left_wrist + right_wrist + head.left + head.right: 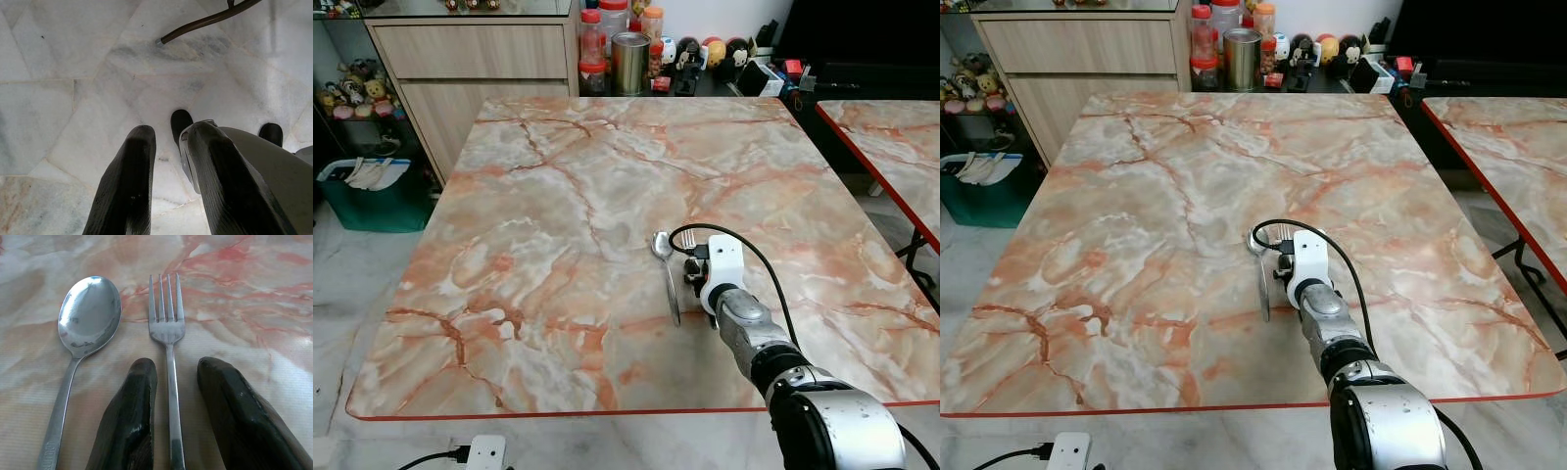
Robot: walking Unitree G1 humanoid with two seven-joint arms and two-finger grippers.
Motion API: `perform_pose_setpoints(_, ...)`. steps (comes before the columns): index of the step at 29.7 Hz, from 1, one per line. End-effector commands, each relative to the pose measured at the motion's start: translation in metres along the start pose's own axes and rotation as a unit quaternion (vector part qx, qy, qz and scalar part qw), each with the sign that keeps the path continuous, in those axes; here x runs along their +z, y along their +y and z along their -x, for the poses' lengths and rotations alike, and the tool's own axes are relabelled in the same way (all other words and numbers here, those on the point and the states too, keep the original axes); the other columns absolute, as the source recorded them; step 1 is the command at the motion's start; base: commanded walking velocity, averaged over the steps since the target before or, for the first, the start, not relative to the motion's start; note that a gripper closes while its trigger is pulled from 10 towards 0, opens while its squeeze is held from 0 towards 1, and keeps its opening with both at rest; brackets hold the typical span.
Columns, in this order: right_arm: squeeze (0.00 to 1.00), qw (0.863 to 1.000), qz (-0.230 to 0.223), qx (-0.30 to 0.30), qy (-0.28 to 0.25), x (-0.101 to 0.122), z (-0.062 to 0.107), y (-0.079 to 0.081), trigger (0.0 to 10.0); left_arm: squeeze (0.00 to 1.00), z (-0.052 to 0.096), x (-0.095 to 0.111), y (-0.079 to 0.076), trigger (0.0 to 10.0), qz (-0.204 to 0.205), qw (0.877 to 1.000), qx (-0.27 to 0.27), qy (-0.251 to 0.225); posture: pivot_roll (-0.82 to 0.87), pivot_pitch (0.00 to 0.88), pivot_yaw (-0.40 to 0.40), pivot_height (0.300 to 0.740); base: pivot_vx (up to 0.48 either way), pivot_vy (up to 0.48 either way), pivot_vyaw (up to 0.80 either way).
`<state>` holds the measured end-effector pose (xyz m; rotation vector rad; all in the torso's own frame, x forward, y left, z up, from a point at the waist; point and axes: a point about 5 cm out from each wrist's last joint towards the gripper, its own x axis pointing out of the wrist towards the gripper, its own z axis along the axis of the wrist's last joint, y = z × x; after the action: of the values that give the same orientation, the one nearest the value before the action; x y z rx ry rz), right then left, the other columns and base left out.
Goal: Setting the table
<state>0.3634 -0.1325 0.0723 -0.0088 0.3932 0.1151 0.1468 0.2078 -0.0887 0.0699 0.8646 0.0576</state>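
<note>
Straddling the fork handle, your right gripper sits open on the marble table; spoon just beside.

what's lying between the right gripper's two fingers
The fork's handle lies on the marble table between the right gripper's open fingers, in the right wrist view. The spoon lies beside, outside them.

The counter has a marble pattern in pink and orange (with a thin red edge). On it lie a spoon and a fork, side by side, near its front-right part.
</note>
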Motion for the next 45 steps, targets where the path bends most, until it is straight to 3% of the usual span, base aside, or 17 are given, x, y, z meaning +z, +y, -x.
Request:
perform_pose_setpoints(1, 0.0, 1.0, -0.007, 0.003, 0.006, -0.006, 0.001, 0.001, 10.0, 0.0, 0.017, -0.046, 0.001, 10.0, -0.011, 0.996, -0.004, 0.084, 0.1, 0.14, -0.054, 0.74, 0.0, 0.0, 0.0)
perform_pose_setpoints(6, 0.0, 1.0, -0.002, -0.004, 0.017, -0.011, 0.002, 0.002, 10.0, 0.0, 0.015, -0.043, 0.0, 10.0, -0.011, 0.997, -0.008, 0.08, 0.1, 0.14, -0.052, 0.74, 0.0, 0.0, 0.0)
perform_pose_setpoints(7, 0.0, 1.0, -0.004, -0.004, 0.017, -0.011, 0.002, 0.002, 8.2, 0.0, 0.015, -0.043, 0.0, 10.0, -0.01, 0.997, -0.009, 0.08, 0.1, 0.138, -0.052, 0.74, 0.0, 0.0, 0.0)
perform_pose_setpoints(8, 0.0, 1.0, -0.006, -0.004, 0.016, -0.012, 0.002, 0.002, 3.6, 0.0, 0.015, -0.042, 0.0, 10.0, -0.01, 0.997, -0.009, 0.08, 0.1, 0.136, -0.052, 0.74, 0.0, 0.0, 0.0)
perform_pose_setpoints(9, 0.0, 1.0, -0.007, -0.003, 0.016, -0.012, 0.002, 0.002, 2.9, 0.0, 0.015, -0.042, 0.0, 10.0, -0.01, 0.997, -0.01, 0.08, 0.1, 0.136, -0.052, 0.74, 0.0, 0.0, 0.0)
perform_pose_setpoints(10, 0.0, 1.0, -0.008, -0.002, 0.015, -0.012, 0.002, 0.003, 0.0, 0.0, 0.014, -0.041, 0.0, 10.0, -0.009, 0.997, -0.011, 0.079, 0.1, 0.134, -0.052, 0.74, 0.0, 0.0, 0.0)
perform_pose_setpoints(35, 0.0, 1.0, -0.001, -0.003, 0.008, -0.006, 0.0, 0.005, 0.0, 0.0, 0.007, -0.028, -0.007, 10.0, 0.001, 0.997, -0.023, 0.078, 0.1, 0.057, -0.053, 0.74, 0.0, 0.0, 0.0)
perform_pose_setpoints(39, 0.0, 1.0, -0.008, -0.009, -0.016, 0.006, -0.001, 0.002, 0.0, 0.0, 0.004, -0.024, -0.006, 10.0, 0.001, 0.997, -0.019, 0.076, 0.1, 0.026, -0.052, 0.74, 0.0, 0.0, 0.0)
perform_pose_setpoints(40, 0.0, 0.999, -0.009, -0.011, -0.036, 0.015, -0.002, 0.001, 6.2, 0.0, 0.002, -0.019, -0.006, 10.0, 0.0, 0.997, -0.017, 0.073, 0.09, 0.006, -0.053, 0.74, 0.0, 0.0, 0.0)
perform_pose_setpoints(41, 0.0, 0.999, -0.01, -0.01, -0.043, 0.019, -0.002, 0.001, 10.0, 0.0, 0.001, -0.017, -0.005, 10.0, 0.0, 0.997, -0.017, 0.07, 0.09, 0.0, -0.054, 0.74, 0.0, 0.0, 0.0)
perform_pose_setpoints(45, 0.0, 0.999, -0.012, -0.009, -0.049, 0.022, -0.002, 0.001, 10.0, 0.0, 0.0, -0.014, -0.005, 10.0, 0.0, 0.998, -0.016, 0.068, 0.09, 0.0, -0.054, 0.74, 0.0, 0.0, 0.0)
